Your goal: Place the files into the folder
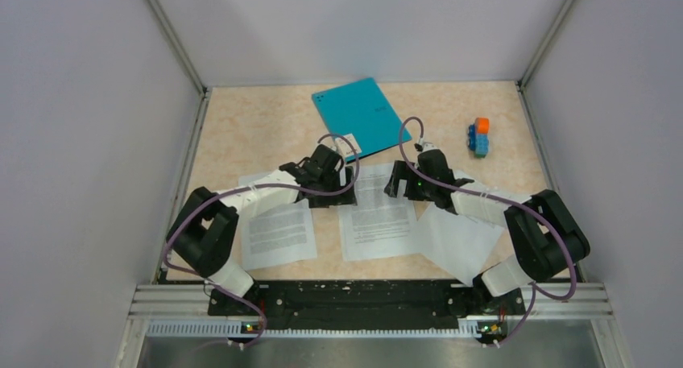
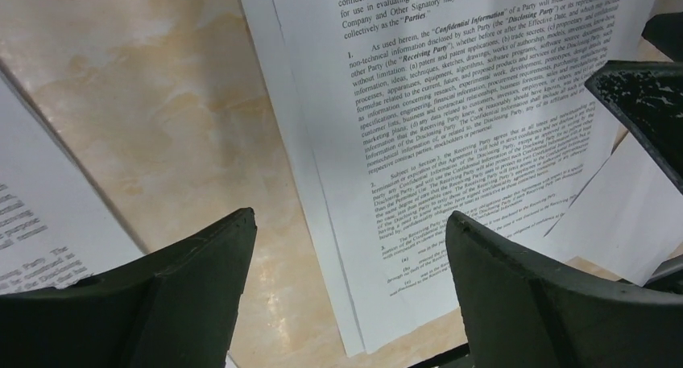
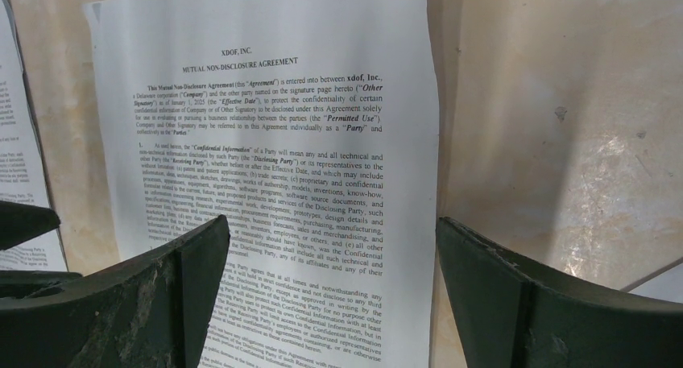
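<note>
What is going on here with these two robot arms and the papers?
Two robot arms are working on getting printed sheets into a teal folder, which lies closed at the far side of the table. The left gripper and the right gripper both hang open by the far end of the middle sheet, holding nothing. The left sheet and right sheet lie flat. No sheet is in the folder yet.
</note>
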Controlling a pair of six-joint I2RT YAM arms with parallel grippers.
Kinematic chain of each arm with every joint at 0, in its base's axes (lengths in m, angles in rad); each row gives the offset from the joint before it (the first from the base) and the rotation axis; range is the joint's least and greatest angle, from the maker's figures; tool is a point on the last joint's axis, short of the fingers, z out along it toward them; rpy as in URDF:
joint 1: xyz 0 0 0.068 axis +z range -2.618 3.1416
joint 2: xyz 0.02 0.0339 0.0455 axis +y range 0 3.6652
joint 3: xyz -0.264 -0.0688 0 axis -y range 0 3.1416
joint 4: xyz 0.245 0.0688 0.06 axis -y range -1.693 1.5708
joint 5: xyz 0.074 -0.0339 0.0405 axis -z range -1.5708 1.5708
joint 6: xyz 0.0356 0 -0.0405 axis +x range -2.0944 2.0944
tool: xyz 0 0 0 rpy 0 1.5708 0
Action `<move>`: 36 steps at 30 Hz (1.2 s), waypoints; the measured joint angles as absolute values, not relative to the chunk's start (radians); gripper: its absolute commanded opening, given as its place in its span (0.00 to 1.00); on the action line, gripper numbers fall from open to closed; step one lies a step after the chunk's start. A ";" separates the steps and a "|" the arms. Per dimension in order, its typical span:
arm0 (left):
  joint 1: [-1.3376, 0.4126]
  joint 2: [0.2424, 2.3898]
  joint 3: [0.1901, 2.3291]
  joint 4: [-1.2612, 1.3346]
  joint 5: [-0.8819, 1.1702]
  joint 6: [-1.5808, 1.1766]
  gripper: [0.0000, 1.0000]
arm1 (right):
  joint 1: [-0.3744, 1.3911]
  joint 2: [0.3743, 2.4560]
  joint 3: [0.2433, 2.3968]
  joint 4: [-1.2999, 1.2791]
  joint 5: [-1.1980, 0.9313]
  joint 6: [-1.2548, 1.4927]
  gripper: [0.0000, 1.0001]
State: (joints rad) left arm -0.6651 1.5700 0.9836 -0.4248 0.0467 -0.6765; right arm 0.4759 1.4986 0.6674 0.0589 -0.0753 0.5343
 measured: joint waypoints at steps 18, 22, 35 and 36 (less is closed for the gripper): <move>-0.665 1.699 0.986 -0.332 0.077 -0.765 0.73 | 0.480 1.480 0.619 0.126 -0.156 0.550 0.99; -0.665 1.707 0.997 -0.333 0.078 -0.765 0.68 | 0.491 1.483 0.609 0.156 -0.191 0.570 0.99; -0.666 1.726 1.035 -0.362 0.091 -0.739 0.51 | 0.495 1.505 0.609 0.197 -0.241 0.596 0.99; -0.666 1.726 1.041 -0.362 0.096 -0.734 0.51 | 0.495 1.506 0.609 0.200 -0.247 0.596 0.99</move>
